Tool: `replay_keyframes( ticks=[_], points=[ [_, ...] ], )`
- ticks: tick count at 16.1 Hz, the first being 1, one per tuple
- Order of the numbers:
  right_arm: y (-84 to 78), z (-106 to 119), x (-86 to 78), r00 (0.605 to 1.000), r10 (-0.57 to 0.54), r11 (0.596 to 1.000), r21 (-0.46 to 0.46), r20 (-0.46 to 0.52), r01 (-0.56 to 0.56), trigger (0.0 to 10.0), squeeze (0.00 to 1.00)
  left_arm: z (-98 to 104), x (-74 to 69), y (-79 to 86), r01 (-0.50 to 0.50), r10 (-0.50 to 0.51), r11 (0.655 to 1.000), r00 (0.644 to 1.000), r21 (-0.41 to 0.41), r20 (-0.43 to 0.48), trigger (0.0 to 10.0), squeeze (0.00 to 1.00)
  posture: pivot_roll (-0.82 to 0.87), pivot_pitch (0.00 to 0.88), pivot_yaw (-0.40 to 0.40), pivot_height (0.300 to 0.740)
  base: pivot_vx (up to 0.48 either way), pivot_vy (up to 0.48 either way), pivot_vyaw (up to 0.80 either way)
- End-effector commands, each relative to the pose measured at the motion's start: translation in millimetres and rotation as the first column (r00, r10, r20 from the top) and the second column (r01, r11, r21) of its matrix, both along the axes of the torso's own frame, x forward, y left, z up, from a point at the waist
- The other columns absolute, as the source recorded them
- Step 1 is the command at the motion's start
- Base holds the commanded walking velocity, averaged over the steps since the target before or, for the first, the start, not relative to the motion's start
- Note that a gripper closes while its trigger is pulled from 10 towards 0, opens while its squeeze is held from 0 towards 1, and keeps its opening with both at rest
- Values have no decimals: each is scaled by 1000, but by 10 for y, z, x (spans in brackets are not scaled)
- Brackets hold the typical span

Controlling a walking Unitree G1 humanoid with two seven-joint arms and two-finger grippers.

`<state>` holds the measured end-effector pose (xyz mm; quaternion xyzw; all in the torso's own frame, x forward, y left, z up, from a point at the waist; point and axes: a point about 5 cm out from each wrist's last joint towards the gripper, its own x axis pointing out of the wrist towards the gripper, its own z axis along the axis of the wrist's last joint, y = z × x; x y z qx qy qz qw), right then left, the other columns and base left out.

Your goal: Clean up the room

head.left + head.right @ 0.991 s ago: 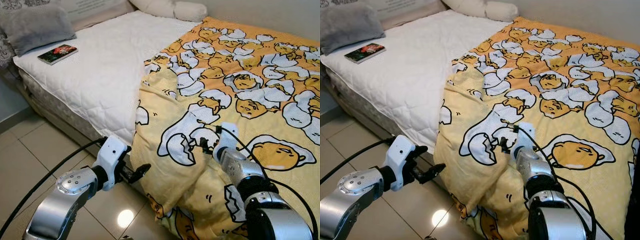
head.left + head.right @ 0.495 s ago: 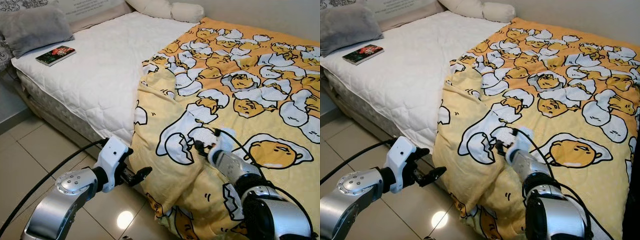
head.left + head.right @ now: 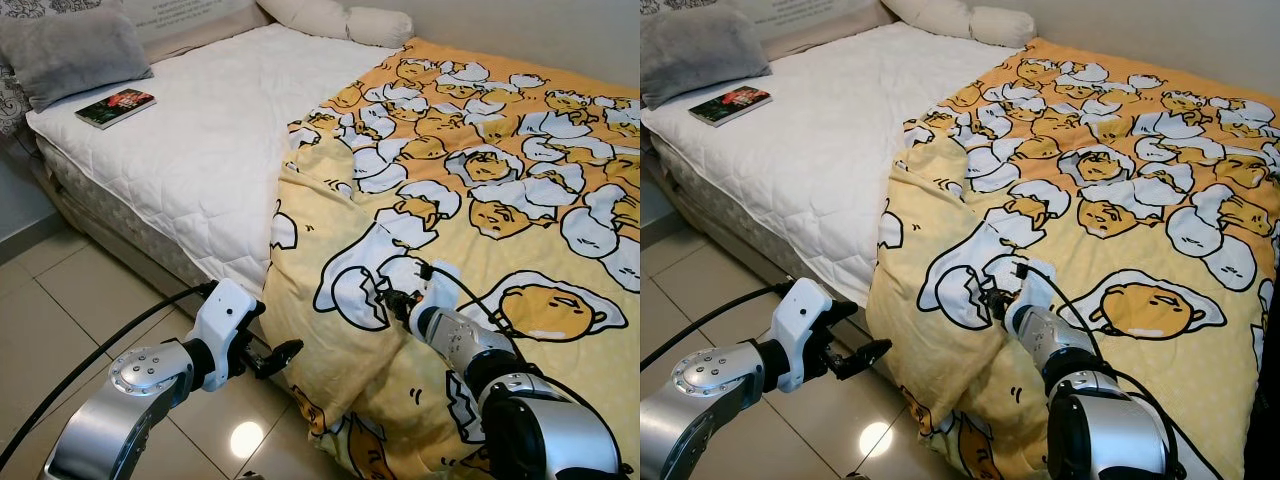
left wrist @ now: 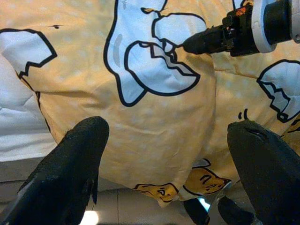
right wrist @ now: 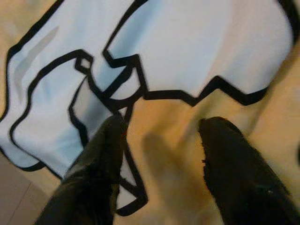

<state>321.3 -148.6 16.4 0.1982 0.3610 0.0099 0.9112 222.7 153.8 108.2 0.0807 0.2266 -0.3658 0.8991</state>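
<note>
Across the bed (image 3: 190,170), a yellow blanket (image 3: 480,180) printed with eggs and cracked shells covers the half away from the pillows, its long axis running along the mattress from the wall side toward the robot. Its near end spills over the bed's edge and hangs in rumpled folds down to the tiled floor (image 3: 60,300); one corner is turned back beside the bare white mattress cover.

On the blanket's near part, just above where it drops off the bed, the right gripper (image 3: 992,297) holds its tips just above the cloth at a white eggshell print — the right wrist view shows the two black fingers (image 5: 101,159) parted, with flat fabric between them and nothing pinched.

Beside the hanging fold, high over the floor at the bed's edge, the left gripper (image 3: 278,352) points toward the blanket, jaws spread wide and empty.

At the pillow end of the bed lie a grey pillow (image 3: 70,50) and, next to it, a book (image 3: 115,107).
</note>
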Motion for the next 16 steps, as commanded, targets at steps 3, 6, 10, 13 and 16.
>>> replay_keyframes(
  ticks=[3,6,10,13,16],
  points=[
    [-120,-9,-3,998,-60,997,-50,-13,60,10000,0,1,-11,-16,11,-11,1000,1000,20,2,10000,808,-91,0,-23,740,0,0,0],
    [-111,-19,-10,998,-63,997,-47,-21,62,10000,0,-4,-32,-16,11,-11,1000,1000,23,-1,10000,808,-86,0,-29,740,0,0,0],
    [-80,-11,-2,998,-65,997,-32,-25,64,10000,1000,-9,-43,-28,5,-5,1000,1000,21,-3,10000,808,-79,0,-40,740,0,0,0],
    [-85,-21,-8,997,-63,996,-65,-38,60,10000,1000,-9,-19,-48,13,-13,1000,1000,24,-5,10000,812,-78,0,-42,740,0,0,0],
    [-28,-9,1,998,-53,999,1,-29,53,10000,0,-5,-3,-70,25,-25,1000,1000,18,-4,10000,808,-81,0,-41,740,0,0,0]
  ],
)
